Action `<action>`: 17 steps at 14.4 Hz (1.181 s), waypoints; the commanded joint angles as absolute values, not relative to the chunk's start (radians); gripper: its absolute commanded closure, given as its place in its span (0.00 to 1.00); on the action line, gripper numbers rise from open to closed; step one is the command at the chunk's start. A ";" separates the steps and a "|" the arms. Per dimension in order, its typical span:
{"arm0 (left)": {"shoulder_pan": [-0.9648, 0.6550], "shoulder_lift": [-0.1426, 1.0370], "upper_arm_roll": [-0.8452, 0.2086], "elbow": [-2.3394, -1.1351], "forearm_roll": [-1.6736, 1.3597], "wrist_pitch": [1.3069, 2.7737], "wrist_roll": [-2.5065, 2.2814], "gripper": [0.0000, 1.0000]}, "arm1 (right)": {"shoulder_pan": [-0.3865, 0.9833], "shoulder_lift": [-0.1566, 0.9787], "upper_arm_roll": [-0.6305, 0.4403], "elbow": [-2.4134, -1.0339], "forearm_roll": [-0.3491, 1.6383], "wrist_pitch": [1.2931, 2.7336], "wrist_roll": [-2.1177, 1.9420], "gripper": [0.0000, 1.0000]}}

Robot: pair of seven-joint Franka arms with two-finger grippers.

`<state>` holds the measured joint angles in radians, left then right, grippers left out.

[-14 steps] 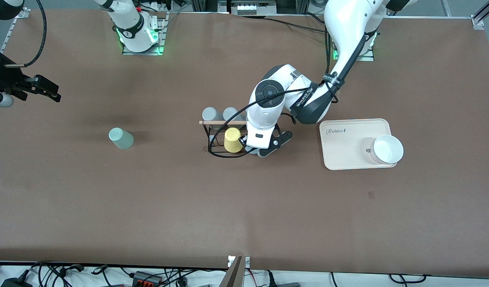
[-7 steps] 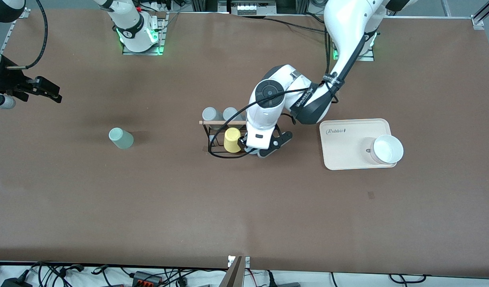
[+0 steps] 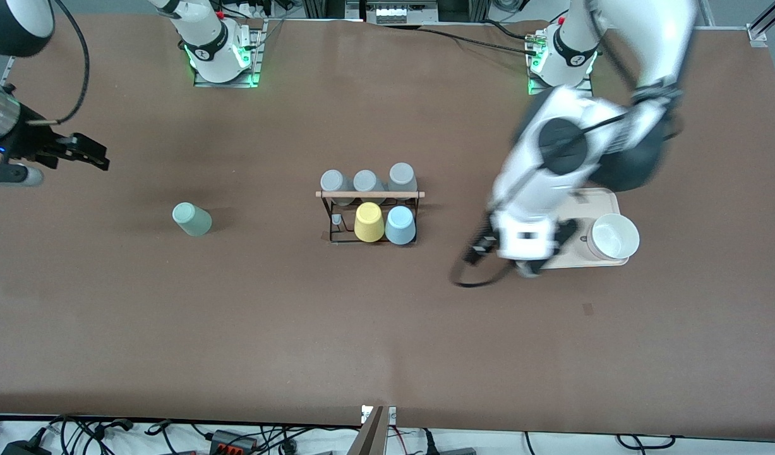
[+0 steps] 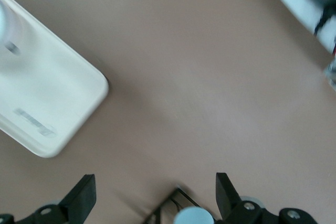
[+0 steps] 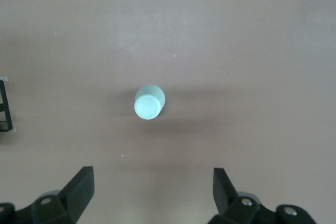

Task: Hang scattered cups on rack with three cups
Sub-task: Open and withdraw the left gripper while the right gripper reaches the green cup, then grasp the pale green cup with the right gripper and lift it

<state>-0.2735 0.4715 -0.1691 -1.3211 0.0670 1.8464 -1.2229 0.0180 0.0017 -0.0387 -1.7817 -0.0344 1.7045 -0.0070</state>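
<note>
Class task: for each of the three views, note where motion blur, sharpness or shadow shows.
Front view: the left arm smears with motion, while the rack stays crisp. Left wrist view: the cream tray is softly blurred. Right wrist view: the mint green cup is sharp, casting a soft shadow.

The front camera looks down from high onto the rack [image 3: 369, 215]; the left wrist camera looks down beside the rack; the right wrist camera looks down farther off, sharing the mint cup [image 5: 149, 103] with the front view.

left arm [image 3: 570, 164] motion-blurred; it covers part of the cream tray [image 3: 599, 197].
</note>
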 commanded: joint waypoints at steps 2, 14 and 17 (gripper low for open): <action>-0.187 0.387 -0.184 -1.370 0.083 1.792 -1.085 0.00 | 0.060 0.160 -0.038 -1.750 -0.049 1.739 -0.017 0.00; 0.028 -0.015 -0.134 -1.707 0.072 1.735 -0.320 0.00 | 0.063 0.436 -0.048 -1.770 -0.068 1.935 -0.002 0.00; 0.028 -0.072 -0.072 -1.721 0.039 1.663 -0.129 0.00 | 0.048 0.431 -0.046 -1.864 -0.054 2.061 0.002 0.00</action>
<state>0.0249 -0.0090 -0.1104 -1.6736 0.0688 1.6905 -0.2514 0.0581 0.4559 -0.0547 -1.7958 -0.0594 1.9973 -0.0062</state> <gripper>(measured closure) 0.000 0.000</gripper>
